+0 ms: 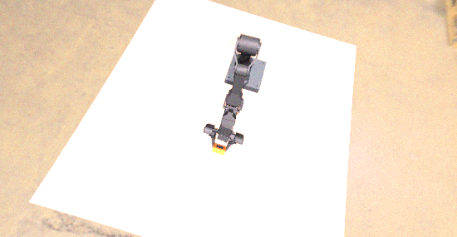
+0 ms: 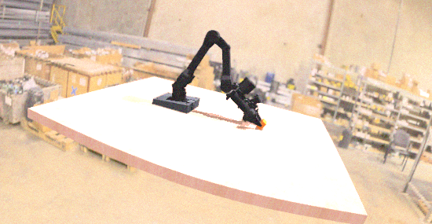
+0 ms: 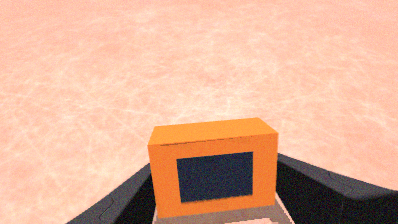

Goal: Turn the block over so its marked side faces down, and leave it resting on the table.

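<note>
The orange block (image 1: 218, 150) (image 2: 263, 123) (image 3: 215, 133) is between the fingers of my gripper (image 1: 220, 146) (image 2: 260, 124) (image 3: 211, 164), which is shut on it. The gripper slants down and outward, away from the arm's base, and the block is tilted with it. The dark rectangular mark (image 3: 215, 177) is on the block's face turned toward the wrist camera; in the top view it shows as a small dark patch facing up and back toward the arm. The block is low over the white table (image 1: 145, 154) (image 2: 236, 161); whether its lower edge touches the table I cannot tell.
The arm's grey base plate (image 1: 257, 76) (image 2: 177, 102) stands on the table behind the gripper. Shadows of the arm lie on the table between base and block in the exterior view. Shelves and boxes stand in the background, beyond the table.
</note>
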`<state>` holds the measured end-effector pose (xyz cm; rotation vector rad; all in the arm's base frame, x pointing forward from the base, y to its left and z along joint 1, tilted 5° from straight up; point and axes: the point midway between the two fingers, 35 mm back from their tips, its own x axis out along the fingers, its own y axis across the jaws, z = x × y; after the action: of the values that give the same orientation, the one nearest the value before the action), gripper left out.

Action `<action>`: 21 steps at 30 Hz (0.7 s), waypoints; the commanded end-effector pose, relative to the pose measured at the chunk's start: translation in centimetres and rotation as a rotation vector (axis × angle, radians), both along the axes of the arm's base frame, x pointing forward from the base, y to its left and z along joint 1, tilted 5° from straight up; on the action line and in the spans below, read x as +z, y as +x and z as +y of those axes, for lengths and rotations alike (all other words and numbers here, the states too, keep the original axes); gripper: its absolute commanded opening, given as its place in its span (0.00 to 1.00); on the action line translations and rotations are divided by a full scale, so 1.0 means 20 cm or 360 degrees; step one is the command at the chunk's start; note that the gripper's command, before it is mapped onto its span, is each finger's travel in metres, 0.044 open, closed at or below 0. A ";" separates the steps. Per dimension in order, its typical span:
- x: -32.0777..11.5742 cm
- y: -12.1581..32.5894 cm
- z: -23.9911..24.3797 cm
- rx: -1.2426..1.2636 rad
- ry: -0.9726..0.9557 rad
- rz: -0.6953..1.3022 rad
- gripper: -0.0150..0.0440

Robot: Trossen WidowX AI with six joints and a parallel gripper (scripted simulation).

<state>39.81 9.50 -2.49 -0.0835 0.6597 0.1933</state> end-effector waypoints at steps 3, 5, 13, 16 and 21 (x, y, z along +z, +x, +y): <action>-0.03 -0.04 -0.01 0.0003 0.0012 -0.0098 0.25; -0.03 -0.05 -0.01 0.0003 0.0021 -0.0145 0.25; 0.00 -0.10 -0.03 0.0005 0.0059 -0.0328 0.25; 0.00 -0.10 -0.03 0.0005 0.0062 -0.0343 0.25; 0.02 -0.10 -0.03 0.0006 0.0071 -0.0385 0.25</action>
<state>37.79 8.99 -2.27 -0.0602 0.4276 0.1998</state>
